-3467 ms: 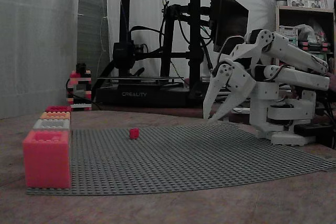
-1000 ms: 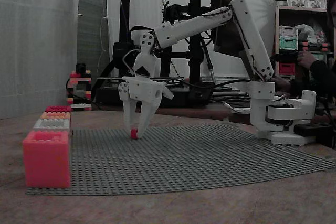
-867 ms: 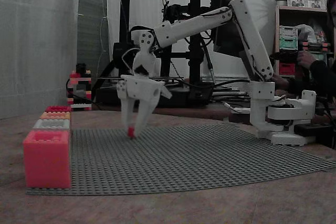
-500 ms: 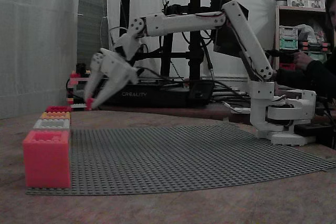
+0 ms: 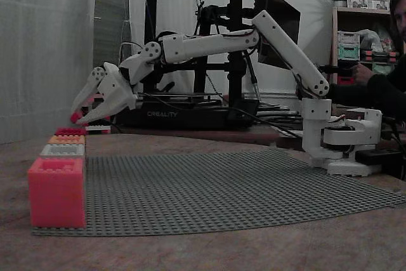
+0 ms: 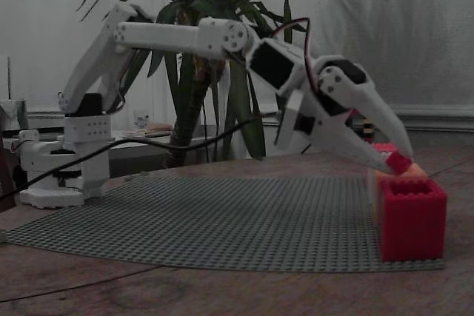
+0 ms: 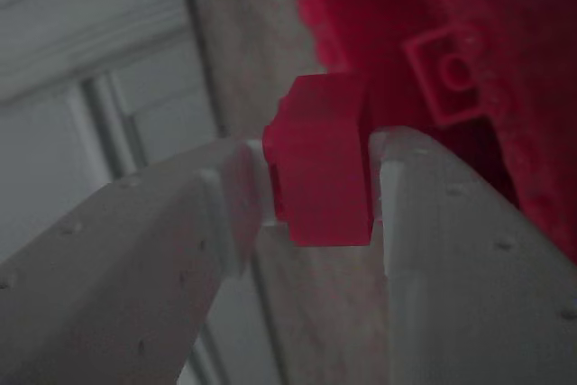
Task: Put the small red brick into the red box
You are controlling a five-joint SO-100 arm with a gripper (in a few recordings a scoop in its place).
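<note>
In the wrist view the small red brick sits at the centre of the frame, pinched between the two white fingers of the gripper, one pressing from the lower left and one from the lower right. Beyond it, in the upper right, a studded crimson surface fills the corner, most likely the red box.

In a fixed view the coral-pink box stands nearest at the lower left, on the corner of the grey studded baseplate. Behind it a grey box, an orange box and the red box run back in a row. The gripper hangs at the left centre of the frame, just above the far end of that row, with the brick a red speck at its tip. The white arm stretches across from its base at the right. A black 3D printer stands behind, and a person sits at the right edge.

In the other fixed view the gripper slants down at the right centre, the brick clamped at its tip, above the row of boxes, by the nearest box, the red one. A potted palm rises behind the arm.
</note>
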